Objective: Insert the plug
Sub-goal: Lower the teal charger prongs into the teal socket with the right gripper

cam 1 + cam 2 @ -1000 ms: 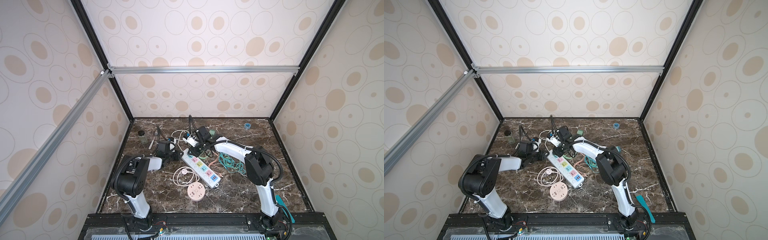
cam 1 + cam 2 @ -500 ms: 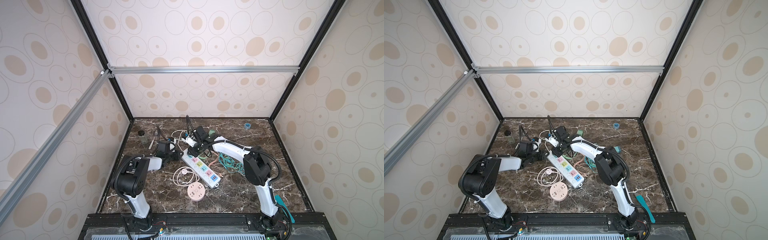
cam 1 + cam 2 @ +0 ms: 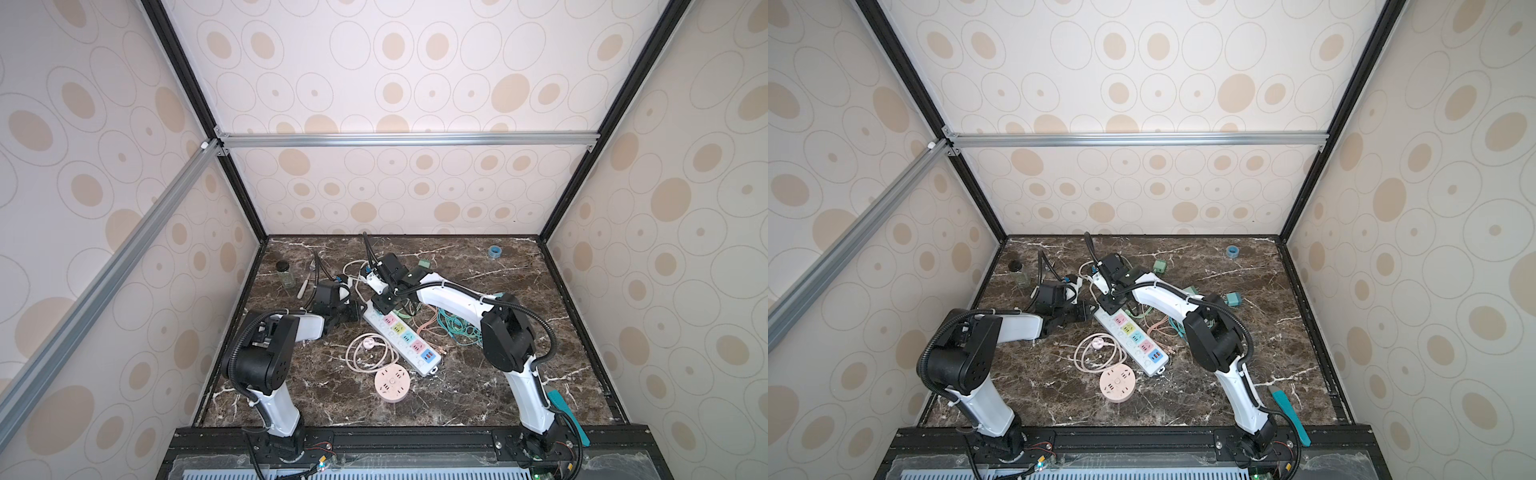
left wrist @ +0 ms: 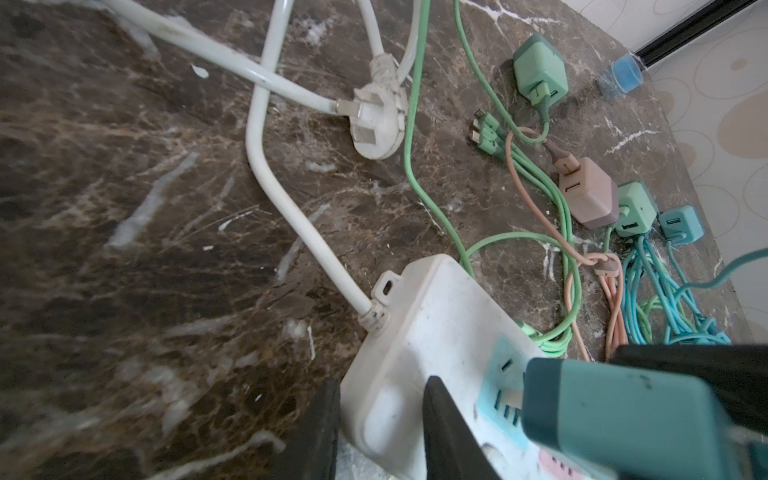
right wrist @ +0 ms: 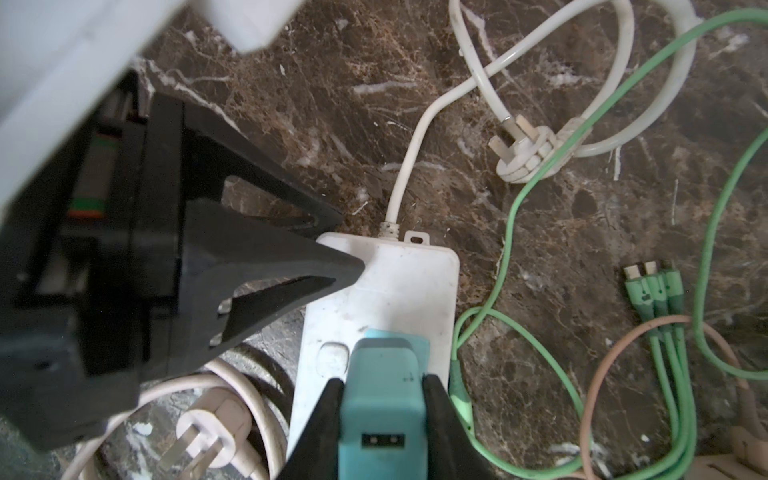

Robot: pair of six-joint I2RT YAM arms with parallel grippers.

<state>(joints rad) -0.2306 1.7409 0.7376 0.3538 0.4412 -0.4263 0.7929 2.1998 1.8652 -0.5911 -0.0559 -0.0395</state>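
plug: teal charger block [image 5: 380, 419], at the far end of the strip, over its last, light-blue socket [image 4: 498, 374]
seating: plug face just off the socket, tilted, not flush; can't tell whether the prongs are in the slots
right claw: [image 5: 382, 378] clenched on the plug, one finger [image 5: 328, 415] on each flank; USB port side faces the wrist cam
strip: white, coloured sockets [image 3: 405, 338], lies diagonally mid tabletop [image 3: 478, 399], far-left to near-right
left claw: [image 4: 382, 382] grasping the strip's far-left corner, one finger [image 4: 320, 428] off the edge, its mate on the top face, just left of the plug
arms: right arm reaches in from the right, left arm from the left; both claws meet at the strip's far end in both top views
strip lead: white cord [image 4: 291, 216] leaves the far end, loops to its own white plug [image 4: 378, 120] lying loose beyond
cables: green lead [image 5: 515, 232] runs just right of the strip; triple green connector [image 5: 652, 278] further right
chargers: green [image 4: 540, 70], pink [image 4: 586, 195], green [image 4: 633, 210], blue [image 4: 681, 222], all loose right of the strip
near side: pink coiled lead [image 3: 368, 349] touching the strip's left edge; round pink socket [image 3: 392, 384] nearer
far right: blue tape roll [image 3: 494, 251], well apart
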